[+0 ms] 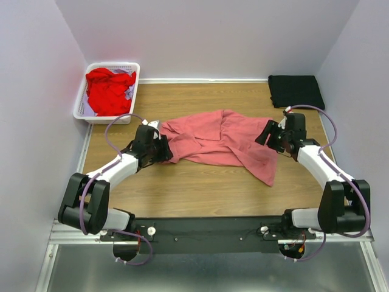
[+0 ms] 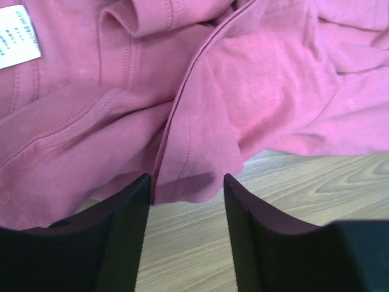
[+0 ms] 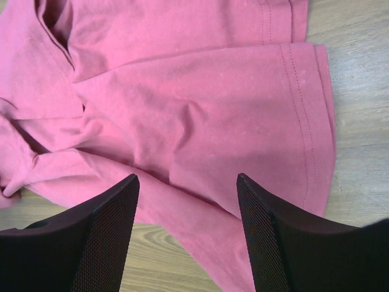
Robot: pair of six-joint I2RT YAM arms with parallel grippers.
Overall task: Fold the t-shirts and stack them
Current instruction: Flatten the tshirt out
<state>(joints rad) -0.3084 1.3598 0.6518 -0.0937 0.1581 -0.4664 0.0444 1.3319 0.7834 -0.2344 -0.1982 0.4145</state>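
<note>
We are hovering, both pairs of jaws apart, at opposite ends of the pink t-shirt (image 1: pixel 219 141), aiming to pinch hem edges.

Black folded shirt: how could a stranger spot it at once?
On the wooden table, look to the far right corner by the back wall. The black folded shirt lies there, flat and squared. It alone is dark and tidy: the pink t-shirt sprawls mid-table, red clothes fill the white basket.

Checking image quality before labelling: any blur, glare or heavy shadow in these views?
Top external: even light, no glare, pink t-shirt sharp. Left wrist: care label print too soft to read, fingers dark. Right wrist: hem stitching crisp, finger mesh visible.
</note>
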